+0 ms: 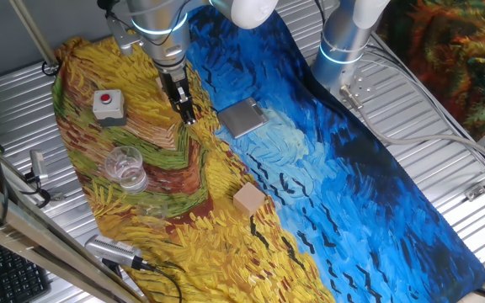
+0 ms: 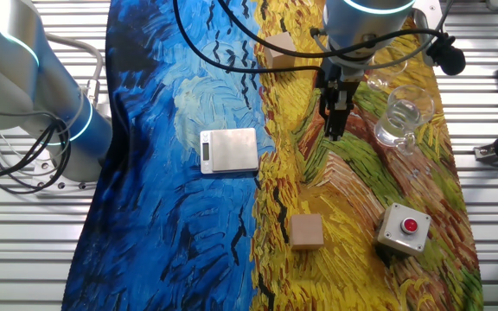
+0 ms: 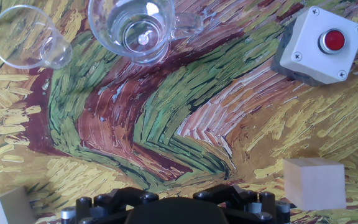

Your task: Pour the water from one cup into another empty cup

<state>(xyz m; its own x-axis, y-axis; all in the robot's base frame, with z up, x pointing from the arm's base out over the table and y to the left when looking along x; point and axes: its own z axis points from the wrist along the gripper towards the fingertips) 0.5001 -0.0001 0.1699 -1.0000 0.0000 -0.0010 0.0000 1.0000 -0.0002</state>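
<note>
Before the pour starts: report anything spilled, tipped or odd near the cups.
Nothing stands out. The handled cup with water stands upright, the empty cup is beside it, and no spill shows on the cloth. The gripper holds nothing.

Silver-white arm (image 1: pixel 160 18) with glowing cyan joint rings, black cables, black two-finger hand (image 1: pixel 185 108)

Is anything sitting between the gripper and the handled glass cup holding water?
Nothing visible. The gripper hangs above bare painted cloth, and the handled clear glass cup stands off to one side, apart from it. The grey box with a red button and the wooden blocks lie elsewhere.
</note>
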